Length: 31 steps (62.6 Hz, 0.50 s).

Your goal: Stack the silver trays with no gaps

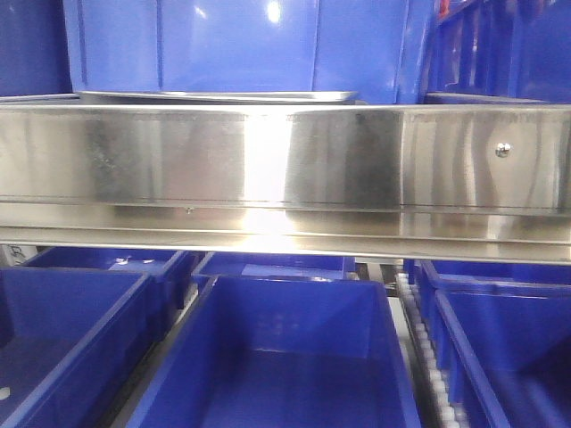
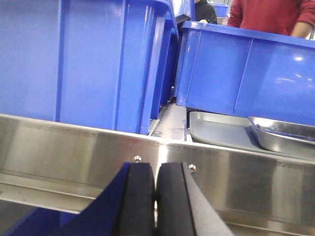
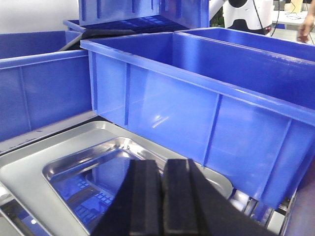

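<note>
A silver tray (image 3: pixel 93 172) lies nested in a wider matte grey tray (image 3: pixel 29 169) on the shelf, just below and in front of the right gripper (image 3: pixel 161 196), whose jaws are pressed together on nothing; a blue bin (image 3: pixel 206 113) stands close behind, its wall overhanging the grey tray's far edge. In the left wrist view the same silver tray (image 2: pixel 283 133) sits right of the left gripper (image 2: pixel 156 196), jaws likewise closed and empty, behind the brushed-steel shelf band (image 2: pixel 74 147). From the front, only the tray's rim (image 1: pixel 219 95) shows above the band (image 1: pixel 285 160), with a front row of 3 blue bins (image 1: pixel 285 357) below and more behind them.
</note>
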{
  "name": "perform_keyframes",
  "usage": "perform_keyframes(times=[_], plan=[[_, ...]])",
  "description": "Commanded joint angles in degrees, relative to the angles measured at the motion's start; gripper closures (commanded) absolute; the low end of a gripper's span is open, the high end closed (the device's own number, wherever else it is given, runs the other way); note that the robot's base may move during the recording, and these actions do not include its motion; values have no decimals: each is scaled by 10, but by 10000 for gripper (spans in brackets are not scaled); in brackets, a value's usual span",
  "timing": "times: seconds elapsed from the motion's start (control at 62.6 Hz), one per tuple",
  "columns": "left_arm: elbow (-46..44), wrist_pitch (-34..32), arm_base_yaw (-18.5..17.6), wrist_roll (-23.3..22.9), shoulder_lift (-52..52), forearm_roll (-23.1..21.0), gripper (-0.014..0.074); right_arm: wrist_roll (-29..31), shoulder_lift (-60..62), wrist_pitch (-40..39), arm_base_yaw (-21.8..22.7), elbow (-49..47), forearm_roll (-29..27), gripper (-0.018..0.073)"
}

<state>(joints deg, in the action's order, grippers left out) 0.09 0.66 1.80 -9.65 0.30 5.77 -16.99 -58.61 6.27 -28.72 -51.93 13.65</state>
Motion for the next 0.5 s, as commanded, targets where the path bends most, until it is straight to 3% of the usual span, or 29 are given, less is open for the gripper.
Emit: perform_keyframes(times=[0.0,0.128,0.288,0.479], plan=[[-1,-17,-12,2,-3,-2,592,6,5,-16,1,0,7,648],[-1,-17,-25,2,-3,-2,592,6,5,-16,1,0,7,648],[-1,-17,-4,2,-3,-1,592,6,5,-16,1,0,7,648],[-1,-17,-5,2,-3,-1,592,6,5,-16,1,0,7,648]])
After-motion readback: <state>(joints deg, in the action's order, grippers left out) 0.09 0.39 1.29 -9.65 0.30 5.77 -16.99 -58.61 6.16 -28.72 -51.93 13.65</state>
